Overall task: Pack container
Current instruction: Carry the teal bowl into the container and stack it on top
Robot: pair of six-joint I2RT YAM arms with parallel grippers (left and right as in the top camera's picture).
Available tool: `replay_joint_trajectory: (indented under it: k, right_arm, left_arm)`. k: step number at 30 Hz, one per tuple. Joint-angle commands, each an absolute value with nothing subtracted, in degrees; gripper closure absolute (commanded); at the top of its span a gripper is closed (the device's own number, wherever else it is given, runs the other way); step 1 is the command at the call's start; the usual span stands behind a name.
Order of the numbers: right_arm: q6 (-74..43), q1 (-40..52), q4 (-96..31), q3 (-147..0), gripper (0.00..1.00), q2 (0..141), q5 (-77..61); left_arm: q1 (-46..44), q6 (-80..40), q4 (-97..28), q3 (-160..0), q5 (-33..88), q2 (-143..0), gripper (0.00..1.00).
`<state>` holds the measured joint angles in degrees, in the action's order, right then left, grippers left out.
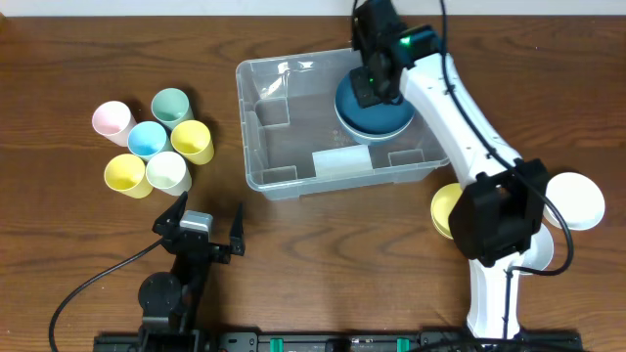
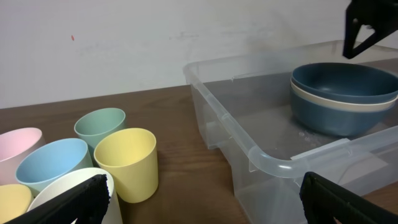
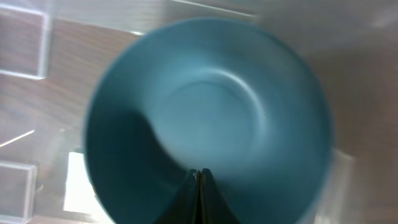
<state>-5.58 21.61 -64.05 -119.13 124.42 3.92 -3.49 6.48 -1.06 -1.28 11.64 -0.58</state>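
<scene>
The clear container point(image 1: 245, 117) stands at the table's middle, with a white label point(image 1: 341, 162) near its front wall. In its right end sits a stack of dark blue bowls point(image 1: 377, 122), a pale rim showing between them in the left wrist view point(image 2: 342, 106). My right gripper point(image 1: 370, 88) hangs just over the top bowl point(image 3: 211, 106), shut point(image 3: 199, 173), with nothing between its fingers. My left gripper point(image 1: 211, 201) rests open near the front edge, left of the container point(image 2: 273, 165), empty point(image 2: 202, 205).
Several pastel cups stand in a cluster at the left: pink point(image 1: 111, 120), green point(image 1: 172, 106), blue point(image 1: 148, 140), yellow point(image 1: 193, 142), white point(image 1: 167, 173). A yellow bowl point(image 1: 446, 210) and a white bowl point(image 1: 575, 200) sit by the right arm's base.
</scene>
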Motion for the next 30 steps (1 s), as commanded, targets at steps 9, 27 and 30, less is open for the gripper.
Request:
replay_joint_trajectory:
  k: [9,27,30]
  right_arm:
    - [-5.1,14.0,-65.8,-119.2,0.99,122.6,4.4]
    - [-4.7,8.0,-67.9,-119.2,0.99,122.6,4.5]
    - [-4.7,7.1,-68.0,-119.2,0.99,122.6,4.5]
  left_arm:
    - [-3.6,7.5,-3.0,-0.2,12.5,-0.2,0.02]
    - [-3.6,7.5,-3.0,-0.2,12.5,-0.2,0.02]
    - [-3.6,7.5,-3.0,-0.2,12.5,-0.2,0.02]
